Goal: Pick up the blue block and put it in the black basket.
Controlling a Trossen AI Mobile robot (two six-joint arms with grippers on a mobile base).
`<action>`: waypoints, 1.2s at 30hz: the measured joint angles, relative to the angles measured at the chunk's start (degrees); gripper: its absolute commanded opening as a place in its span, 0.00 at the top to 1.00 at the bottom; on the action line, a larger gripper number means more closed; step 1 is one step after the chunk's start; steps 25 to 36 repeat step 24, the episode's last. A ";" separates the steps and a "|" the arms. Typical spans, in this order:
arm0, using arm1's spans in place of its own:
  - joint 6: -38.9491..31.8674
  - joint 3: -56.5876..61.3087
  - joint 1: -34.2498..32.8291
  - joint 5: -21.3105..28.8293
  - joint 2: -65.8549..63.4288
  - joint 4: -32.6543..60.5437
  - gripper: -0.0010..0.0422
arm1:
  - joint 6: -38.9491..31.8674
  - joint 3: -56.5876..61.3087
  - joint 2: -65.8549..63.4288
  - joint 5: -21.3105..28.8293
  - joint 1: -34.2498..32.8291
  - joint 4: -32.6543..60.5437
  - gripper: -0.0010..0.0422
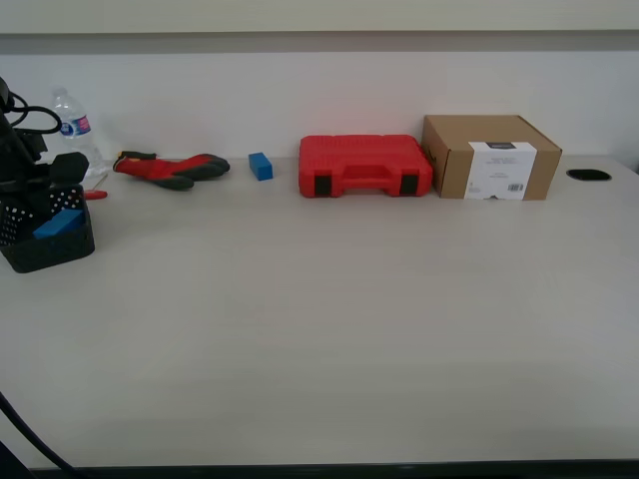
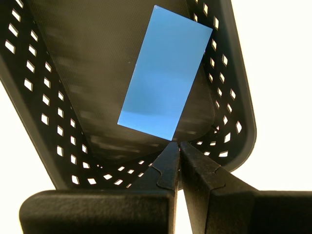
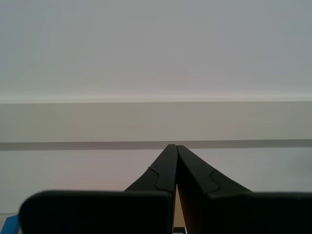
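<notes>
The blue block [image 1: 58, 223] lies tilted inside the black basket [image 1: 45, 251] at the exterior view's left edge of the table. In the first wrist view the block [image 2: 165, 73] rests on the floor of the perforated basket [image 2: 46, 92]. My first gripper [image 2: 178, 144] is shut and empty just above the block, over the basket; in the exterior view it [image 1: 62, 172] hangs over the basket's rim. My second gripper [image 3: 172, 146] is shut and empty, facing a plain wall; it does not show in the exterior view.
A smaller blue cube [image 1: 261, 166], a red tool case [image 1: 364, 166] and a cardboard box [image 1: 489, 157] stand along the back. Red-and-black gloves [image 1: 170, 168] and a water bottle [image 1: 75, 130] lie at the back left. A cable hole [image 1: 588, 175] is at the far right.
</notes>
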State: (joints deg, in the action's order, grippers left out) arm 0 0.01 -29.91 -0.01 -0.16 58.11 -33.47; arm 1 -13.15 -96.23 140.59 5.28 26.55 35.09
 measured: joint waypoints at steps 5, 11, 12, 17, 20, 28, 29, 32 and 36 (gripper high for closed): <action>0.00 0.00 0.04 0.00 0.00 -0.02 0.98 | 0.00 0.00 0.00 0.00 0.00 -0.28 0.98; 0.00 0.00 0.09 0.02 0.00 -0.02 0.98 | -0.02 0.00 0.00 0.00 0.00 -0.76 0.98; 0.00 0.00 0.00 0.02 0.00 -0.02 0.98 | -0.02 0.00 0.00 0.00 0.00 -0.81 0.98; 0.00 0.00 0.00 0.00 0.00 0.00 0.98 | -0.02 0.00 0.00 0.00 0.00 -0.94 0.98; 0.00 0.00 0.07 0.00 0.00 0.00 0.98 | 0.00 0.00 0.00 0.00 0.00 -0.96 0.98; 0.00 0.00 0.00 0.00 0.00 -0.02 0.98 | -0.02 0.00 0.00 0.00 0.00 -0.96 0.98; 0.00 0.00 0.00 0.00 0.00 -0.02 0.98 | -0.02 0.00 0.00 0.00 0.00 -0.96 0.98; 0.00 0.00 0.00 0.00 0.00 -0.02 0.98 | -0.02 0.00 0.00 0.00 0.00 -0.96 0.98; 0.00 0.00 0.00 0.00 0.00 -0.02 0.98 | -0.02 0.00 0.00 0.00 0.00 -0.96 0.98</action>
